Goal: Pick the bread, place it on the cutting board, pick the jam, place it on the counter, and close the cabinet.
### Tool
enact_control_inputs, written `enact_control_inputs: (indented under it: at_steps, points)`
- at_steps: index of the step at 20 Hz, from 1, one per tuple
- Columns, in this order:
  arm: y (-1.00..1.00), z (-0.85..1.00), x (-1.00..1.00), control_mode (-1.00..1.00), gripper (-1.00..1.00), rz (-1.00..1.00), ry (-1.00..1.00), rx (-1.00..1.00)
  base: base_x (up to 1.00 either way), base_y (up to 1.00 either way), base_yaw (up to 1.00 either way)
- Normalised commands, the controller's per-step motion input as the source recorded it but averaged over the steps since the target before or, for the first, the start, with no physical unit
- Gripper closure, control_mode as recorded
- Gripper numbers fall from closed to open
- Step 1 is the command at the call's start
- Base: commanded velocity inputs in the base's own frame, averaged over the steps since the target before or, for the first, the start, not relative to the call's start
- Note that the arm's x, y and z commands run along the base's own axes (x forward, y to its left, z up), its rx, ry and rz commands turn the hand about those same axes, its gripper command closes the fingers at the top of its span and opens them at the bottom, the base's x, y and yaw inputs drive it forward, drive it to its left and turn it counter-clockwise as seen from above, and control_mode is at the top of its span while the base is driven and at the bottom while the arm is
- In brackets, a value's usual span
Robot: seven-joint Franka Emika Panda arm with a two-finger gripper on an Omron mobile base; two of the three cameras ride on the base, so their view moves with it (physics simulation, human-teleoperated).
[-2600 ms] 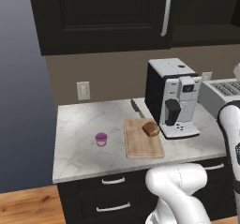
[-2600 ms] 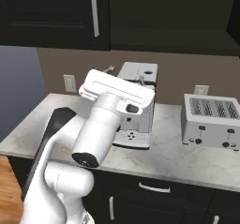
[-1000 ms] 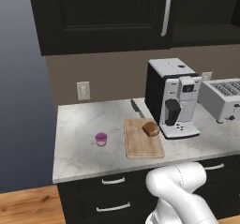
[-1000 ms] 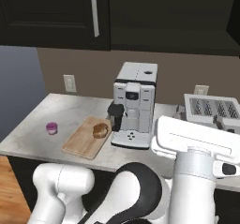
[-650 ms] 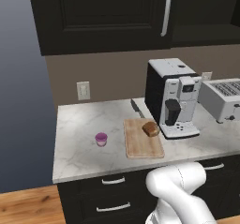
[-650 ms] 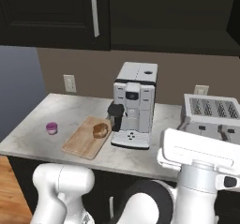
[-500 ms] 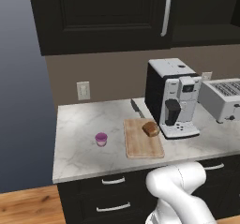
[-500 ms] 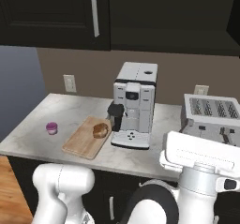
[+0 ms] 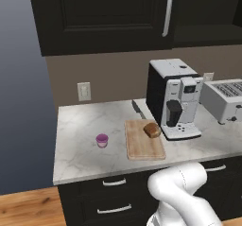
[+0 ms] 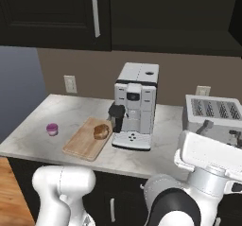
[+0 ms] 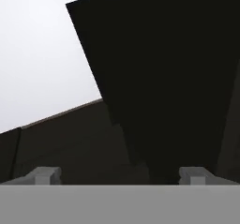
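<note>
Counter (image 9: 80, 140) holds one bread (image 9: 152, 130), one jam (image 9: 102, 140).

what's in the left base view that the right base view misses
Left base view alone: a knife behind the board, and the drawers with silver handles. Right base view alone: the robot's gripper. Both share the jam on the counter, the bread on the cutting board, the coffee machine, the outlet and the cabinet.

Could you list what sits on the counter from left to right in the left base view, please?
jam → cutting board → bread → coffee machine → toaster
</note>
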Motion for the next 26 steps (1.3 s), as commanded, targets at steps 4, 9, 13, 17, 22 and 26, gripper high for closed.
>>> enact_control_inputs:
  at_steps: [4,9,13,17,22,26]
  points:
    - [-0.46,0.00,0.00,-1.00,-1.00,0.00,0.00,0.16,0.00,0.00,0.00]
    - [-0.48,0.00,-0.06,-1.00,-1.00,0.00,0.00,0.13,0.00,0.00,0.00]
    - [-0.47,0.00,-0.34,-1.00,-1.00,0.00,-0.03,0.08,0.00,0.00,0.00]
    - [-0.38,-0.01,-0.46,-1.00,-1.00,0.00,-0.06,0.04,0.00,0.00,0.00]
    - [-0.27,-0.19,-0.40,-1.00,-1.00,0.00,-0.06,0.00,0.00,0.00,0.00]
    - [-0.12,-0.28,-0.36,-1.00,-1.00,0.00,-0.04,0.00,0.00,0.00,0.00]
